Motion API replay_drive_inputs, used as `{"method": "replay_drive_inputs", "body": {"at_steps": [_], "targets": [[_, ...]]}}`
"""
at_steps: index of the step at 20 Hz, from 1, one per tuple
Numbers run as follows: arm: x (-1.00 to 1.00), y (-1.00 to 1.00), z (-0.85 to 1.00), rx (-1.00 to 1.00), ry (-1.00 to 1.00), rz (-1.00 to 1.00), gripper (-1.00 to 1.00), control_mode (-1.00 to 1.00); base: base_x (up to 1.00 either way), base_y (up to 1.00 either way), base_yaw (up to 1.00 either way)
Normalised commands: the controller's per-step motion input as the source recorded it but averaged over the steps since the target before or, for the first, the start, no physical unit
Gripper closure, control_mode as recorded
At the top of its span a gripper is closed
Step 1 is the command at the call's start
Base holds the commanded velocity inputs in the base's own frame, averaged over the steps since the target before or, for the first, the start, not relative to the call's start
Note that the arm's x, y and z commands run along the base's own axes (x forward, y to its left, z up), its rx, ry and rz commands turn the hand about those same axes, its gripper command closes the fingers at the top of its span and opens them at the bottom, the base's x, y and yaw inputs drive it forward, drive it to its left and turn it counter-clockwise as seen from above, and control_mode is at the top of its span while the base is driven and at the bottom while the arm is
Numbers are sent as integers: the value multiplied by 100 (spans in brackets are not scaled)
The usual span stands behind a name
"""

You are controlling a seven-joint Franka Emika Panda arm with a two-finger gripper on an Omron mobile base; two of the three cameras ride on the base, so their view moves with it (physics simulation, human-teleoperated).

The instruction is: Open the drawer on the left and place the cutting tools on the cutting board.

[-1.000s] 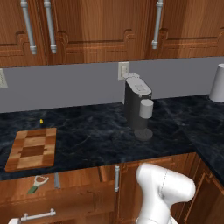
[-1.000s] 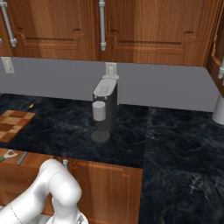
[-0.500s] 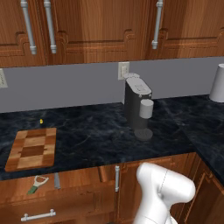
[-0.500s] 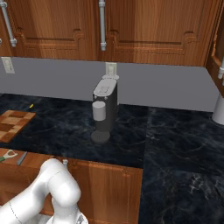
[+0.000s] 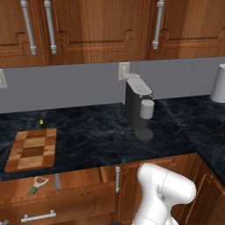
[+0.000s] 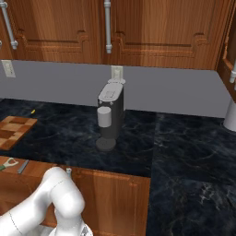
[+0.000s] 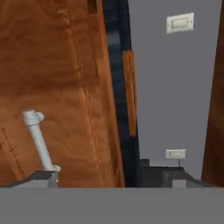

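While base views show peeler [image 5: 36,184] and knife [image 5: 57,181] in drawer [image 5: 52,204], hand view shows handle [image 7: 39,141]; pincer state unclear.

The drawer [image 5: 57,193] stands pulled out, open from above over the peeler [image 5: 36,184] and knife [image 5: 56,181]. The worktop [image 5: 88,136] lies bare around the cutting board [image 5: 33,148]; the coffee machine [image 5: 138,107] stands well right.

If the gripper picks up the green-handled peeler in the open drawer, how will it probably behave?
The green-handled peeler with pale metal head looks small and slim, so probably light and stiff. Lying flat on the wooden drawer floor beside the small knife, it may slide or pivot if pinched off-centre.
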Motion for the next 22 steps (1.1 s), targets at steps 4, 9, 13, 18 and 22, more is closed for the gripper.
{"method": "replay_drive_inputs", "body": {"at_steps": [4, 9, 13, 18, 22], "targets": [[2, -70, 49, 23, 0, -29, -100, -100, 0, 0, 0], [26, -80, 23, 23, 2, -38, -100, -100, 0, 0, 0], [12, -70, 48, 24, -1, -34, -100, -100, 0, 0, 0], [0, -53, 60, 26, -11, -24, -100, -100, 0, 0, 0], [41, -50, 29, 20, -1, -18, -100, -100, 0, 0, 0]]}}
